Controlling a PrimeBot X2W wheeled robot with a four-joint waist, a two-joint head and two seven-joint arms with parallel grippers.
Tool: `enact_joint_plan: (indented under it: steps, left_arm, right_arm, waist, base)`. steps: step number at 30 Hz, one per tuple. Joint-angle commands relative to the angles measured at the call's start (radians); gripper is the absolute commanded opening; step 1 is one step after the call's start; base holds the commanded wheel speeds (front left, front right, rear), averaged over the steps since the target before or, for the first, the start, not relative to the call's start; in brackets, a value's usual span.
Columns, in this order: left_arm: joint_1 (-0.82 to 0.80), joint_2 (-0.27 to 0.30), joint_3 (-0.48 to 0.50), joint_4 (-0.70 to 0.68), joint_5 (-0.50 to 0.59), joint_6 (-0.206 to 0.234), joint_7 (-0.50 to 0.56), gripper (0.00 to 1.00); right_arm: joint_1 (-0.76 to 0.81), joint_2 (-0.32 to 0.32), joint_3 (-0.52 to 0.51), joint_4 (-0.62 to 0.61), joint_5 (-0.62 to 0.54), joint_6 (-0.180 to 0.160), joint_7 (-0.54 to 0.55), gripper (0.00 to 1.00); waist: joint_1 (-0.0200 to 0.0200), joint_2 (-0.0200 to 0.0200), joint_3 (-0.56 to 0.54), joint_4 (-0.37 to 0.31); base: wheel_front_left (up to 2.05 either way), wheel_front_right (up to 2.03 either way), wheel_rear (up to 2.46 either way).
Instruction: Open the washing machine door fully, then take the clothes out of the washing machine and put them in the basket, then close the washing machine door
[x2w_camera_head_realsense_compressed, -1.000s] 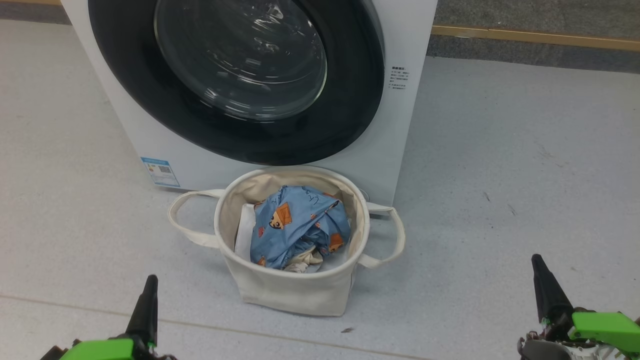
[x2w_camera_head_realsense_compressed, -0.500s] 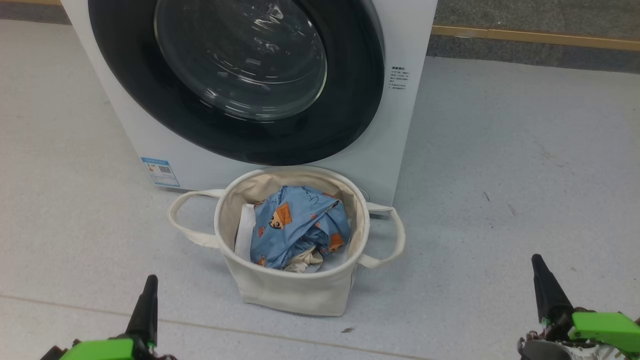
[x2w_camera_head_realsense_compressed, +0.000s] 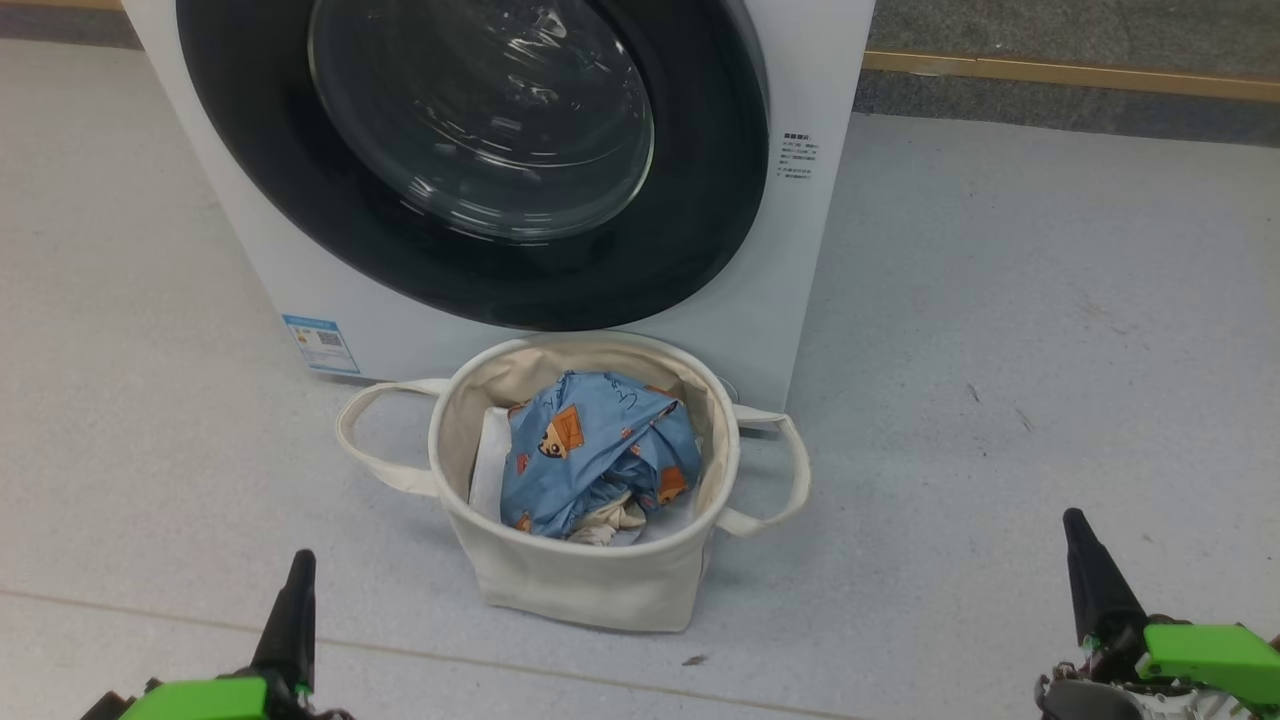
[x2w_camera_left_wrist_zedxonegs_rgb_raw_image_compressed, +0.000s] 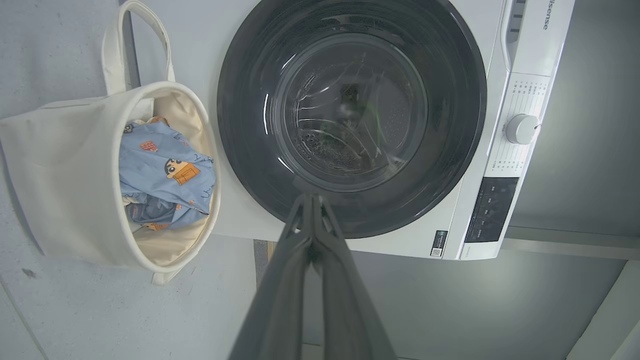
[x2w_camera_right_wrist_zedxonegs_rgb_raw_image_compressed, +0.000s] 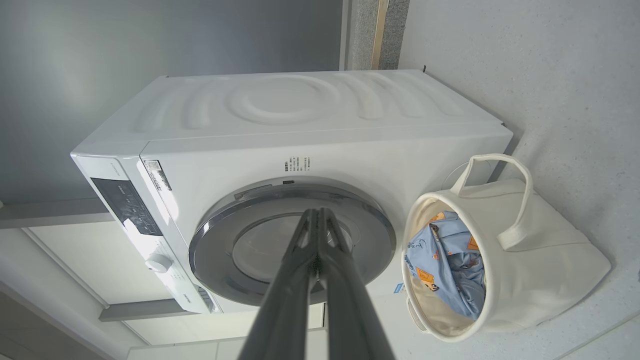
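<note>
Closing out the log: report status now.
Both shut, empty: left end effector, right end effector. Task side: washing machine door closed, clothes in basket. Basket stands close before the washing machine.

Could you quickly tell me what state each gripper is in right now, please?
Left gripper: shut, holding nothing.
Right gripper: shut, holding nothing.

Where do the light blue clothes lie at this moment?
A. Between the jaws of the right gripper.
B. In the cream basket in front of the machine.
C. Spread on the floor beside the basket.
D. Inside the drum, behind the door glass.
B: the clothes are bunched inside the basket, which stands in front of the shut washing machine door.
</note>
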Motion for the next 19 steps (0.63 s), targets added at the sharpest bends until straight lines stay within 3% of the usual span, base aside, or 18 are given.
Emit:
enact_joint_plan:
  steps: [1, 19]
  left_arm:
    - [-0.044, 0.013, 0.034, -0.026, 0.004, -0.007, 0.009, 0.00]
    - [-0.044, 0.012, 0.034, -0.026, 0.004, -0.007, 0.009, 0.00]
  right_arm:
    - [-0.050, -0.007, 0.018, -0.031, -0.005, 0.000, 0.008, 0.00]
    - [-0.050, -0.007, 0.018, -0.031, -0.005, 0.000, 0.009, 0.00]
  waist:
    - [0.0000, 0.0000, 0.000, 0.000]
    - [0.0000, 0.0000, 0.000, 0.000]
  base:
    - [0.00, 0.00, 0.00]
    - [0.00, 0.00, 0.00]
